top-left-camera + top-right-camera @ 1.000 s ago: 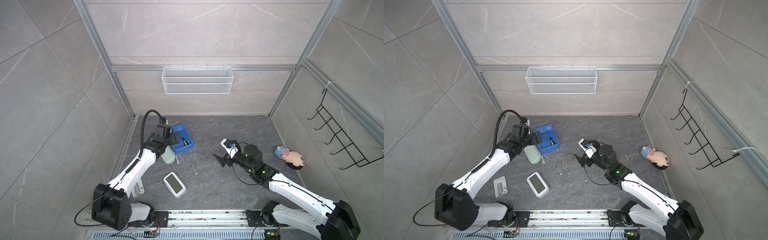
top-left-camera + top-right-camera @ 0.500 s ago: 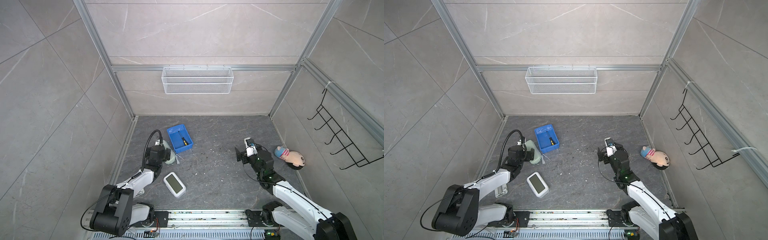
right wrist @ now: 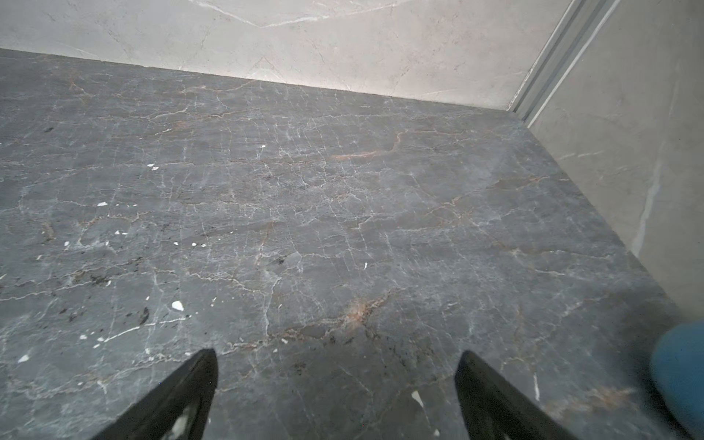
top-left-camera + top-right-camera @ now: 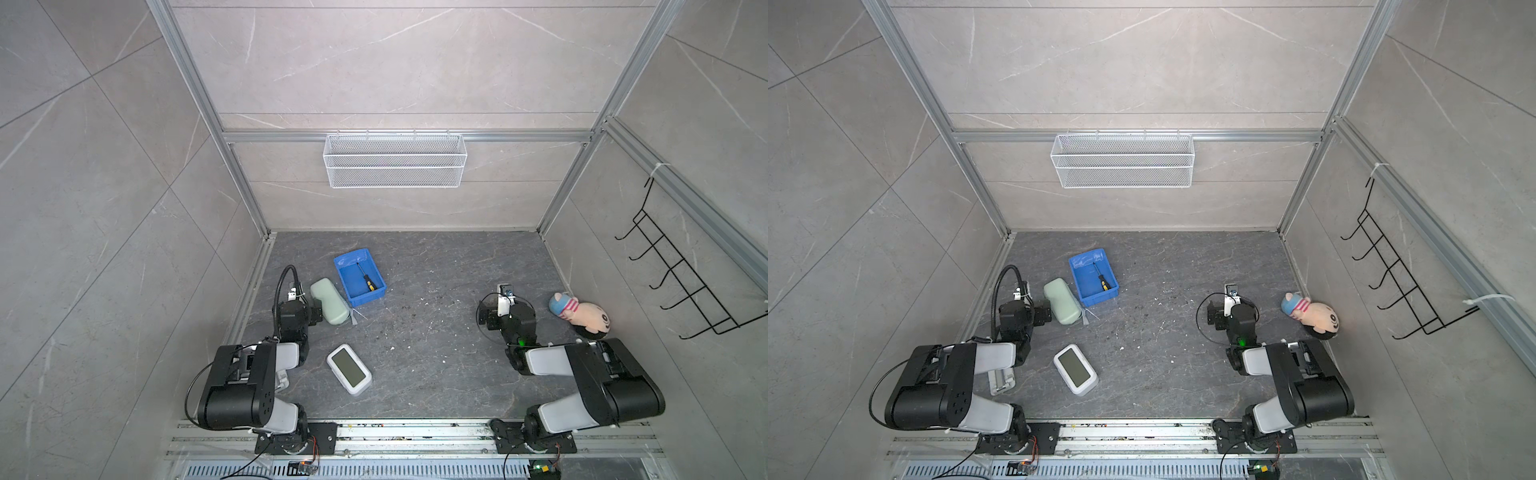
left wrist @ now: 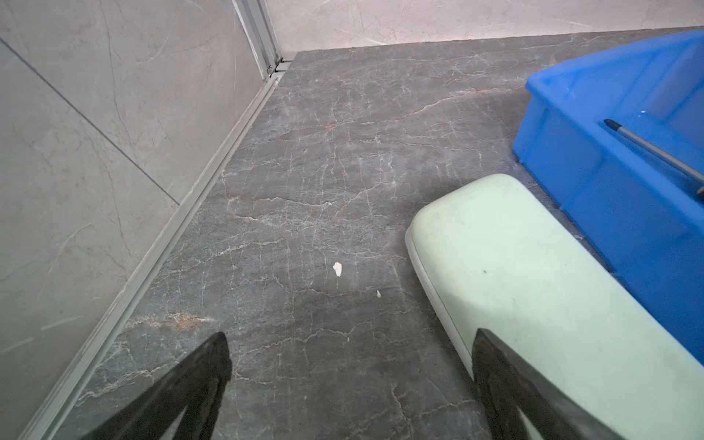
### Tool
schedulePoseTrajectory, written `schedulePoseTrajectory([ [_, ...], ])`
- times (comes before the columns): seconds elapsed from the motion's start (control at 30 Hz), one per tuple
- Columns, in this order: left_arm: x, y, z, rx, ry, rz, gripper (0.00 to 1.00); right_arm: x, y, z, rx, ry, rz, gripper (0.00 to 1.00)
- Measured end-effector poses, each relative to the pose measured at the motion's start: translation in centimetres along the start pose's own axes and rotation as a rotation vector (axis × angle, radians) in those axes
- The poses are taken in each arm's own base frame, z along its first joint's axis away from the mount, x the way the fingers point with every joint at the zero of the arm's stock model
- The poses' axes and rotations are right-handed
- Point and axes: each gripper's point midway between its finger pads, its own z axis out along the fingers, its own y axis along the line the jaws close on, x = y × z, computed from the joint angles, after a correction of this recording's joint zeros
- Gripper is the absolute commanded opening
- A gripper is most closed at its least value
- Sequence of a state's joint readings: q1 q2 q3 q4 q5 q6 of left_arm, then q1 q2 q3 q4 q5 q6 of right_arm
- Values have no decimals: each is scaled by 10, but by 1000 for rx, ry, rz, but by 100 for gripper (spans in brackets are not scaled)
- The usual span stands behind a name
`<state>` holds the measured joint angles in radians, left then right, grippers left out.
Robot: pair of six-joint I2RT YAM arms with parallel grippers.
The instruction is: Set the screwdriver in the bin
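Both sets of jaws have pulled back since earlier; screwdriver lies inside the blue bin.
Left jaws and right jaws gape empty; bin sits ahead-right of left jaws, past the green case. Task looks done.

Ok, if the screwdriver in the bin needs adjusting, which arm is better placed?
Left. The left gripper, open, sits by the green case right beside the bin holding the screwdriver; the right gripper, also open, is across the floor near the plush toy.
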<state>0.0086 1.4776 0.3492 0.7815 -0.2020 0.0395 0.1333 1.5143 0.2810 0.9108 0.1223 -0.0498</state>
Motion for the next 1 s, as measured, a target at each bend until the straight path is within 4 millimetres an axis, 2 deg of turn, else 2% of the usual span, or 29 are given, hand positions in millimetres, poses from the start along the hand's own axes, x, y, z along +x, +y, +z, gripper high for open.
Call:
schedulePoseTrajectory([
  [0.07, 3, -3, 2, 27, 5, -14, 100, -3, 1, 2, -9, -2, 8, 99],
  [0.23, 6, -4, 4, 57, 13, -40, 100, -27, -2, 10, -23, -49, 31, 99],
  [1.0, 6, -7, 3, 74, 13, -48, 100, -26, 0, 10, -35, -42, 36, 99],
])
